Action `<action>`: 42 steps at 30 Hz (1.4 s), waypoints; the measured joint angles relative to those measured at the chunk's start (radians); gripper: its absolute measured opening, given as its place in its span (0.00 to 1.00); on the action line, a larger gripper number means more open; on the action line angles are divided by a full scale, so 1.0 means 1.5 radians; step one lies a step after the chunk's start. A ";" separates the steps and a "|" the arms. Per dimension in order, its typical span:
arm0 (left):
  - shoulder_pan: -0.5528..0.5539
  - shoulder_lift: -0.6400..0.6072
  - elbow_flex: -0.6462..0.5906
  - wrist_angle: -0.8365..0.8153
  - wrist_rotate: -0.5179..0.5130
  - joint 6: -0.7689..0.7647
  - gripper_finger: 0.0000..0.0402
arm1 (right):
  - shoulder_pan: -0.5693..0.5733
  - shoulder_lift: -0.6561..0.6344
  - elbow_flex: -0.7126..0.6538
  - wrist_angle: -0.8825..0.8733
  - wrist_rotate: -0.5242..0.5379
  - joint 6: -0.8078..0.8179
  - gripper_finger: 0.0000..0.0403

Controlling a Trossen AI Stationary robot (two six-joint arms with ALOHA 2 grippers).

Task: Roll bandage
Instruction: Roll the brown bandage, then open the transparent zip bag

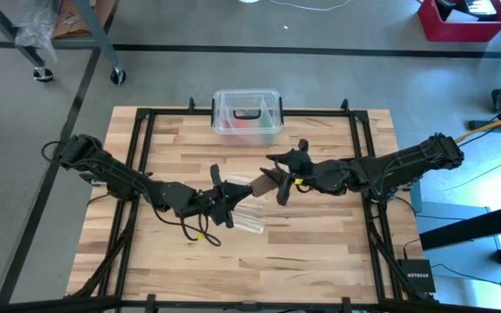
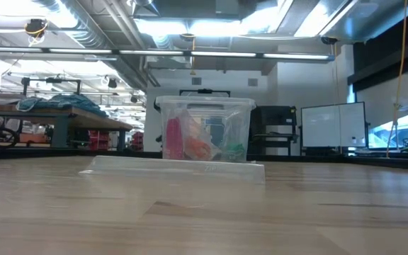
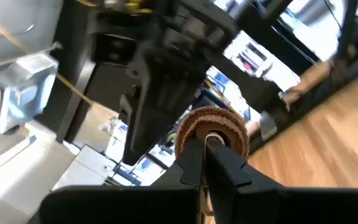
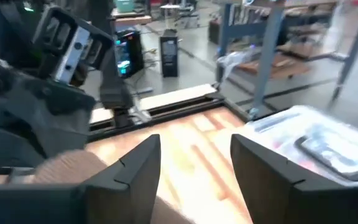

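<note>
Bandage (image 3: 211,127) roll pinched in left gripper (image 3: 202,146); right gripper (image 4: 194,162) jaws apart, seemingly empty.

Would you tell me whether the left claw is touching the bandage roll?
Touching: the left wrist view shows the left claw shut on the bandage roll.

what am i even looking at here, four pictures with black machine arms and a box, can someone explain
These are four cameras on one robot with two dark arms at a wooden table. One camera looks straight down, one sits at table height, and one rides on each wrist.

From above, both arms meet mid-table. The left tool is shut on a rolled brown bandage, seen close in its wrist camera. The right tool is open beside the roll, its fingers apart.

On the table sits a clear plastic box with a black handle and colourful things inside, at the far edge. A clear plastic tray or lid lies near the left arm. The table-height camera shows the box and the tray or lid only; no arm shows there.
</note>
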 joint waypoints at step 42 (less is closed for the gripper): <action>0.004 0.000 0.001 -0.119 0.003 0.031 0.00 | 0.043 -0.066 -0.214 -0.222 -0.143 0.164 0.49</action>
